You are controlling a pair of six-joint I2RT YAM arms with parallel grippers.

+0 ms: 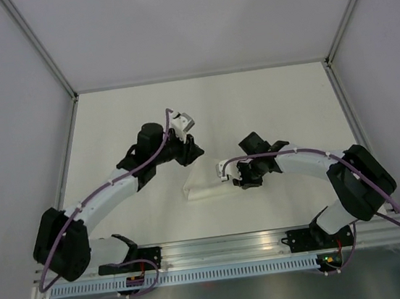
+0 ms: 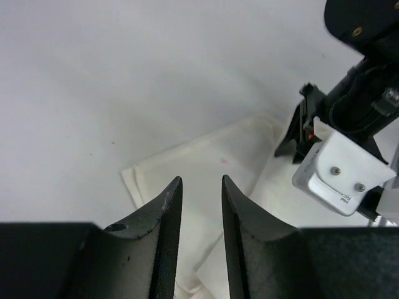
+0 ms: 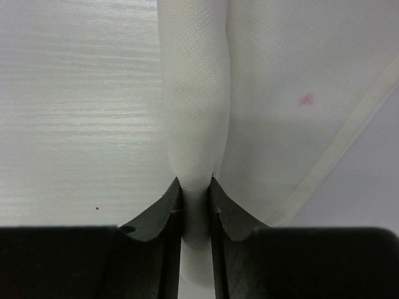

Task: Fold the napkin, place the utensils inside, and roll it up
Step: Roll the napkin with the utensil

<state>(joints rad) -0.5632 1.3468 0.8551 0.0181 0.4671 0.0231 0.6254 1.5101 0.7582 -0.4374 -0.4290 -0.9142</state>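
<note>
Top external view: the left gripper [image 1: 188, 151] hangs above the table [image 1: 275, 104], just beyond the far edge of the napkin [image 1: 206, 187], which lies folded near mid-table between the two arms. Left wrist view: its jaws stand partly apart with nothing between them, the napkin's corner showing below the gap. Right wrist view: the right gripper [image 3: 194, 182] is pinched narrow on a rolled ridge of the napkin, with a flat layer bearing a small pink spot [image 3: 306, 99] to the ridge's right.
</note>
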